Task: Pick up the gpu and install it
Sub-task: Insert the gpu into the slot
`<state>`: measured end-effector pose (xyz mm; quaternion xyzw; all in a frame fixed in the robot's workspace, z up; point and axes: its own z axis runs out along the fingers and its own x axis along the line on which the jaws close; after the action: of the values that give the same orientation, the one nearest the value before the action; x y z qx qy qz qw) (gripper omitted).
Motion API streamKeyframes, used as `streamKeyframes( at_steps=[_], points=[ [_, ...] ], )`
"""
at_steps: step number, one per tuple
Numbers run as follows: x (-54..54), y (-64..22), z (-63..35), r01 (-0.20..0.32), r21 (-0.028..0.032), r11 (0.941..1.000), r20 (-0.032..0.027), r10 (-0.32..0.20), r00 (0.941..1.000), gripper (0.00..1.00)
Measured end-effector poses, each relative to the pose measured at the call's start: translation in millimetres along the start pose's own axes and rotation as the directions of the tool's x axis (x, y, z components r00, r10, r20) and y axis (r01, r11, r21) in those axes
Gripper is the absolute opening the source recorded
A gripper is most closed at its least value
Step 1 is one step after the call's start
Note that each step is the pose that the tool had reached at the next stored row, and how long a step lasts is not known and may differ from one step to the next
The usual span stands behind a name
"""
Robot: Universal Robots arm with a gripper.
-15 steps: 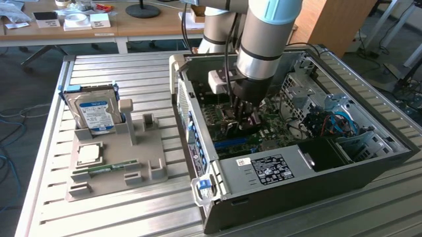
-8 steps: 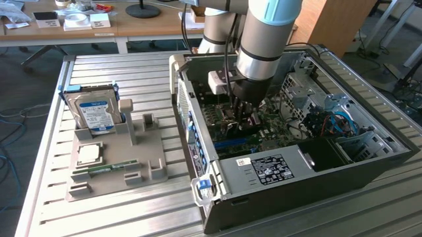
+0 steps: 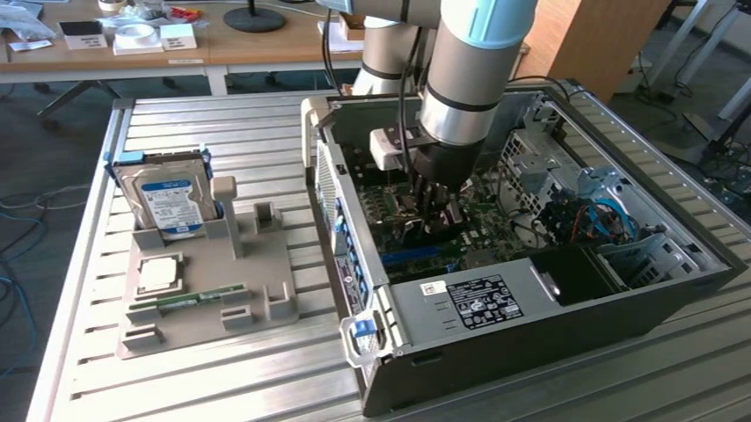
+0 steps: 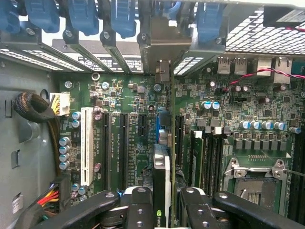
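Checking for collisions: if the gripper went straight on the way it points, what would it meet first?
Probably the motherboard: the gpu clamped in the gripper leads, lined up with a blue slot; the gap is unclear.

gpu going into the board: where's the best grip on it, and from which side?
By its upper long edge, from straight above, as the pincer has it now, with fingers pressed on the two flat faces. The gpu stands on edge over the motherboard, so its lower edge has to be left free. The case walls would probably block a sideways approach.
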<state>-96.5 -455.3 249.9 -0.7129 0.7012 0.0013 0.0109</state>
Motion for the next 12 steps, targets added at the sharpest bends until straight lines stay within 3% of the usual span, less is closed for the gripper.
streamKeyframes(
  at_steps=[12],
  points=[
    [-0.1, 0.0, -2.3, 0.0, 0.0031, 1.0, 0.0005, 0.0, 1.0, 0.27]
  ],
)
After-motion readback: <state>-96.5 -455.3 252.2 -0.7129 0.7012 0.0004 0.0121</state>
